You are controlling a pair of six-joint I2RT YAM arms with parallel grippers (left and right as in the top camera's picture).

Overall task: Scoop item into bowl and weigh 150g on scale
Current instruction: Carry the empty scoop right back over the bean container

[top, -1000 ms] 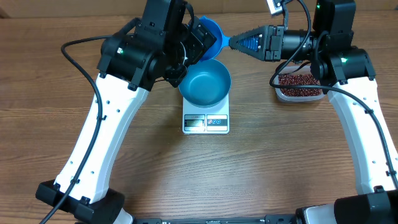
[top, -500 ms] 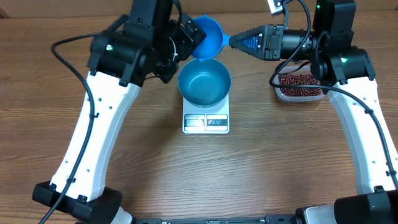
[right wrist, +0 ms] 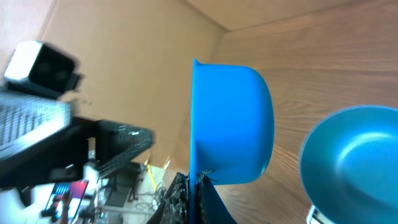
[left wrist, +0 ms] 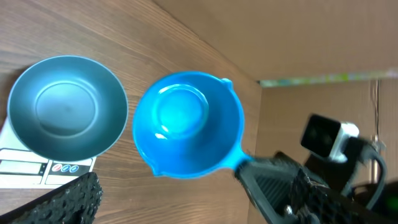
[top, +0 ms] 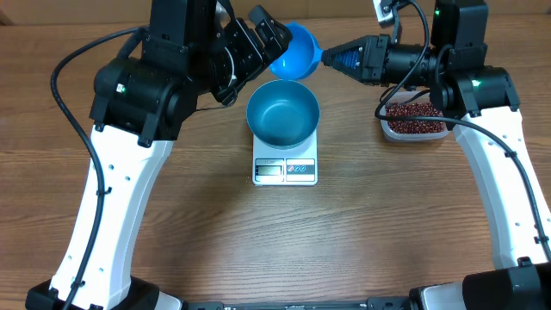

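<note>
The teal bowl [top: 283, 112] stands empty on the white scale [top: 285, 169]. Just behind it hangs a bright blue scoop [top: 295, 50], tipped on its side and empty, with my right gripper [top: 328, 58] shut on its handle. The left gripper [top: 272, 33] is open beside the scoop's left edge, holding nothing. The left wrist view looks into the scoop [left wrist: 188, 124] and the bowl [left wrist: 65, 106], with one finger [left wrist: 68, 202] at the bottom left. In the right wrist view the gripper [right wrist: 198, 186] pinches the scoop [right wrist: 230, 121] next to the bowl [right wrist: 354, 162]. The beans [top: 415, 116] lie at the right.
A clear plastic tub [top: 386, 126] holds the beans at the back right, under my right arm. A cardboard wall [left wrist: 267, 37] runs along the table's far edge behind the scoop. The scale's display [top: 269, 169] faces the front.
My left arm has drawn back and to the left, off the bowl's rim, with its gripper still open. The scoop has shifted slightly right in the right gripper.
</note>
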